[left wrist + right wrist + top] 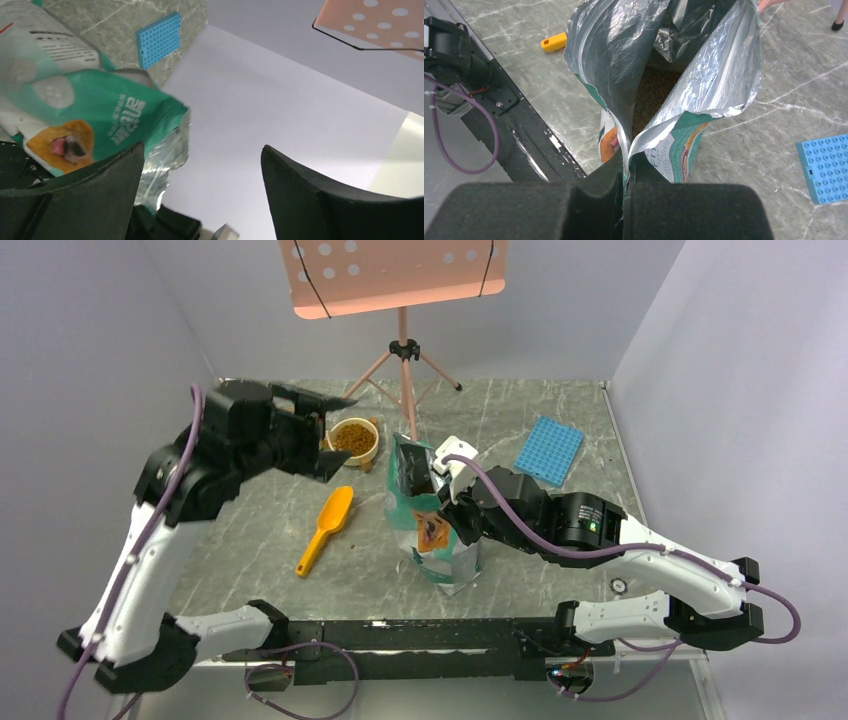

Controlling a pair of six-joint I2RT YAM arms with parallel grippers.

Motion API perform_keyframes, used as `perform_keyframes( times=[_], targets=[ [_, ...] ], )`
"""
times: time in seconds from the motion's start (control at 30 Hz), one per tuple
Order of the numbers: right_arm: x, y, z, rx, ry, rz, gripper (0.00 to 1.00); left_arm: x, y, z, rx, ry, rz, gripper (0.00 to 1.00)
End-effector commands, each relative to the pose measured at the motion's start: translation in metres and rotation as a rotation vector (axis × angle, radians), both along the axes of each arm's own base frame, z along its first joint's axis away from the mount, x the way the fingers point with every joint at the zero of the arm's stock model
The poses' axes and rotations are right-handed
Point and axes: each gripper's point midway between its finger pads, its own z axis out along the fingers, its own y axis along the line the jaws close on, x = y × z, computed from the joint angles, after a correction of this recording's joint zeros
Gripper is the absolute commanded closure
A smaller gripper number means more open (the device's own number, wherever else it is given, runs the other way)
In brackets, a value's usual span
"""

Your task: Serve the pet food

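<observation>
Brown kibble pet food [351, 439] fills a round tan bowl [367, 454] at the back of the table. More kibble [651, 95] shows deep inside the open teal-green bag [430, 525], which stands at the table's middle. My right gripper [626, 172] is shut on the bag's top edge [629, 150]. My left gripper [330, 432] is open and empty, raised beside the bowl on its left. In the left wrist view its fingers [295, 185] frame the bag [100, 120] and the wall. A yellow scoop [327, 527] lies on the table left of the bag.
A blue studded plate [549, 450] lies at the back right. A tripod stand [404, 365] with a pink perforated board [395, 270] stands behind the bowl. A black rail [420, 635] runs along the near edge.
</observation>
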Motion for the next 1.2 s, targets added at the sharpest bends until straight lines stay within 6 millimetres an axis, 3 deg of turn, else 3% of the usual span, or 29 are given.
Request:
perform_keyframes(
  times=[0.0,0.13,0.23,0.4,0.57,0.7,0.83,1.0,1.07,1.1,1.17],
  targets=[
    [-0.007,0.007,0.044,0.141,-0.051,0.064,1.00,0.008,-0.017,-0.010,0.072,0.142,-0.125,0.13],
    [-0.006,0.004,0.043,0.134,-0.065,0.062,1.00,0.012,-0.030,-0.014,0.127,0.211,-0.202,0.18],
    [-0.006,0.004,0.043,0.134,-0.070,0.063,1.00,0.013,-0.041,-0.028,0.167,0.266,-0.264,0.22],
    [-0.006,0.003,0.045,0.127,-0.069,0.062,1.00,0.021,-0.054,-0.035,0.197,0.245,-0.299,0.40],
    [-0.006,0.001,0.046,0.117,-0.071,0.061,1.00,0.015,-0.064,-0.052,0.227,0.301,-0.336,0.44],
    [-0.005,0.001,0.043,0.088,-0.072,0.064,1.00,0.016,-0.078,-0.053,0.223,0.277,-0.358,0.48],
    [-0.004,0.001,0.040,0.074,-0.074,0.064,1.00,0.016,-0.086,-0.056,0.235,0.268,-0.372,0.58],
    [-0.002,0.001,0.039,0.064,-0.078,0.060,1.00,0.015,-0.083,-0.066,0.264,0.282,-0.368,0.73],
    [-0.002,-0.001,0.038,0.052,-0.080,0.056,1.00,0.017,-0.078,-0.067,0.273,0.278,-0.350,0.86],
    [-0.001,-0.003,0.037,0.043,-0.082,0.052,1.00,0.018,-0.075,-0.067,0.275,0.272,-0.337,0.98],
    [0.001,-0.012,0.035,0.018,-0.087,0.028,1.00,0.020,-0.061,-0.067,0.274,0.273,-0.286,1.00]
  ],
)
